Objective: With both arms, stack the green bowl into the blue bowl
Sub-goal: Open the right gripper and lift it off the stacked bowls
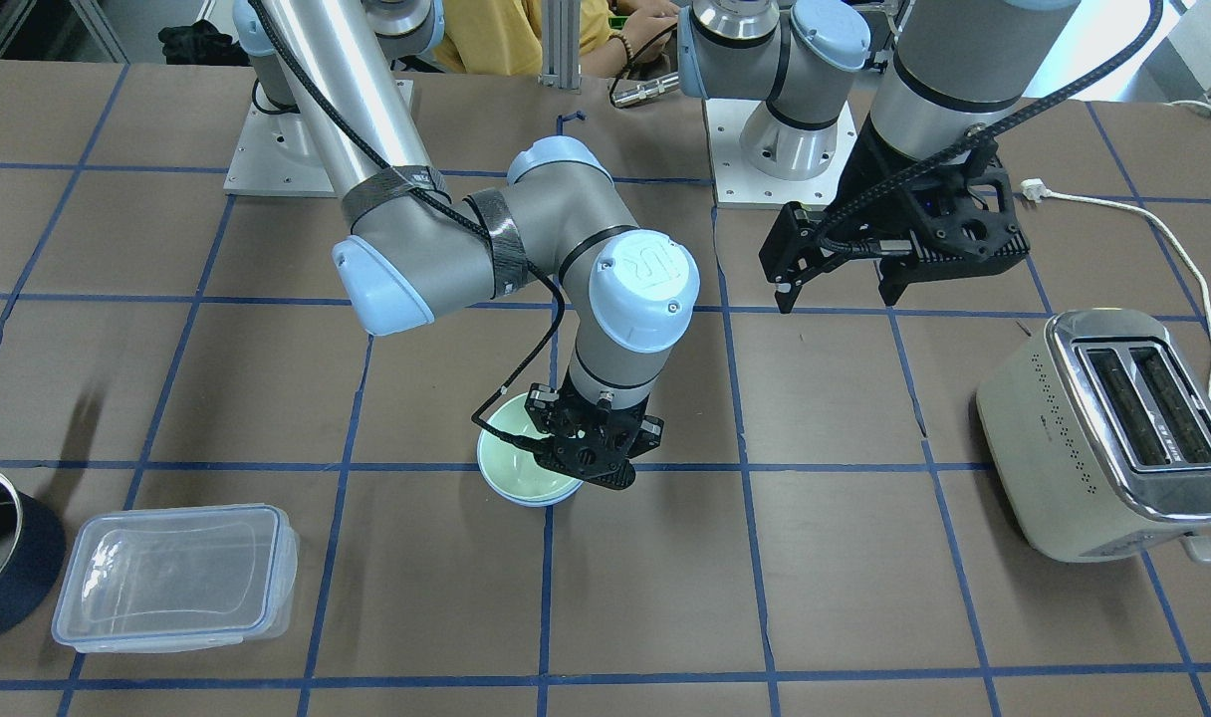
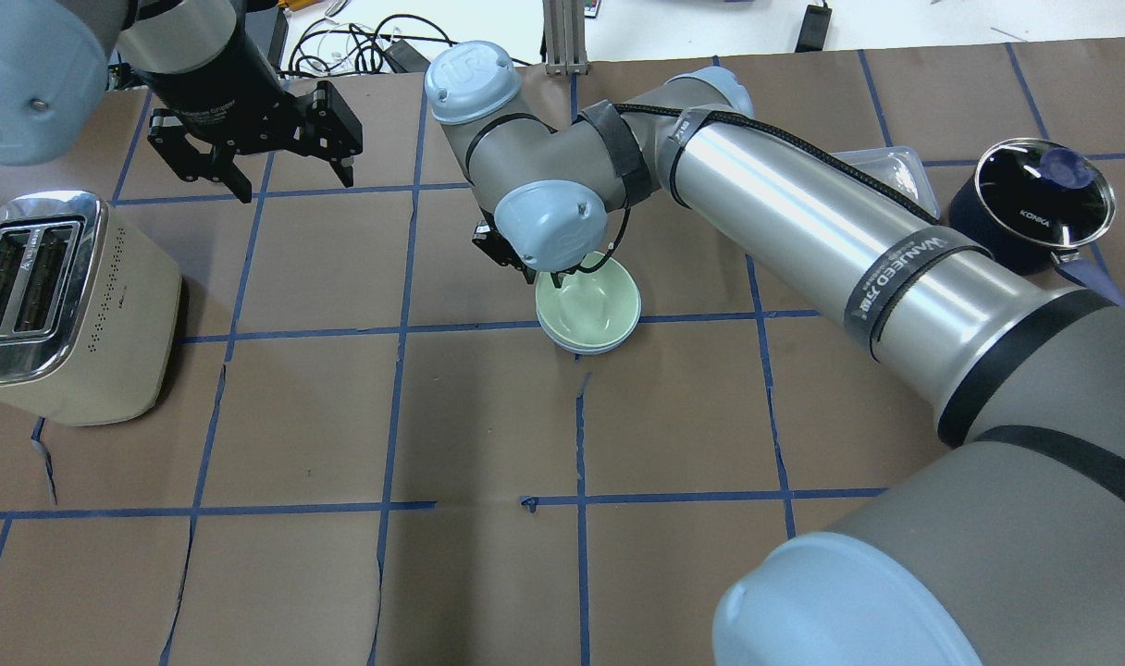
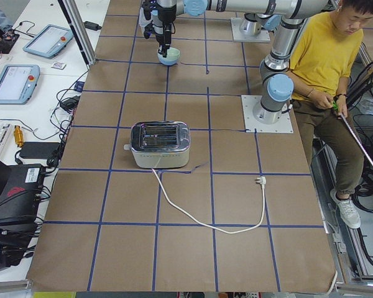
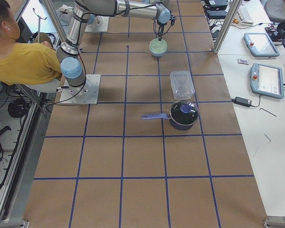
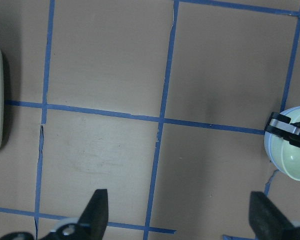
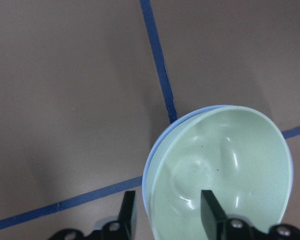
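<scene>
The green bowl sits nested inside the blue bowl near the middle of the table; only the blue rim shows under it. My right gripper is open and hovers above the bowls' rim. Both fingers are above the bowls, neither pressing on the rim. My left gripper is open and empty. It hovers above bare table, well off to the robot's left of the bowls.
A cream toaster stands at the table's left end, with its white cord behind it. A clear lidded container and a dark saucepan lie at the right end. A person in yellow sits behind the robot.
</scene>
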